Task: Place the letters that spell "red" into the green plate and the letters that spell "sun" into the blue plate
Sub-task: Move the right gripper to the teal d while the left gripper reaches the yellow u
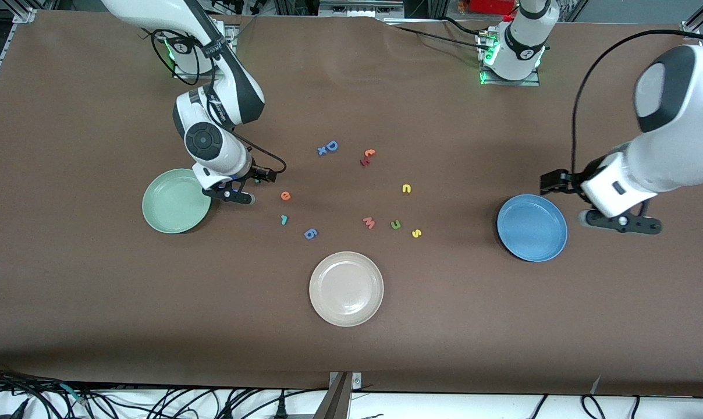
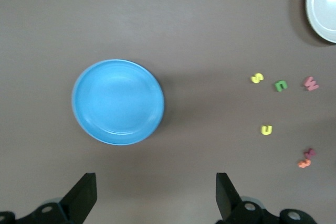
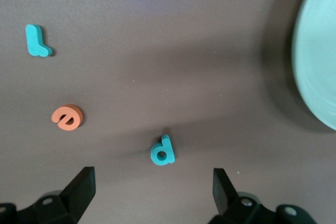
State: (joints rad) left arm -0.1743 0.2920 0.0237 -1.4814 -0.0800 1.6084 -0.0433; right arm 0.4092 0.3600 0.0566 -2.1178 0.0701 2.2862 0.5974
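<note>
My right gripper (image 1: 232,194) hangs open and empty over the table between the green plate (image 1: 176,201) and the orange "e" (image 1: 286,196). In the right wrist view the teal "d" (image 3: 162,150) lies just ahead of the open jaws (image 3: 152,181), with the "e" (image 3: 67,117) and teal "r" (image 3: 38,41) farther along. The yellow "s" (image 1: 416,233), green "u" (image 1: 396,224) and yellow "n" (image 1: 407,188) lie mid-table. My left gripper (image 1: 622,222) is moving, open and empty, beside the blue plate (image 1: 532,227), toward the left arm's end.
A cream-white plate (image 1: 345,288) sits nearer the front camera than the letters. A blue "6" (image 1: 311,233), a pink "m" (image 1: 369,222), a blue "D" (image 1: 331,145) and a red and orange pair (image 1: 367,157) are scattered among the task letters.
</note>
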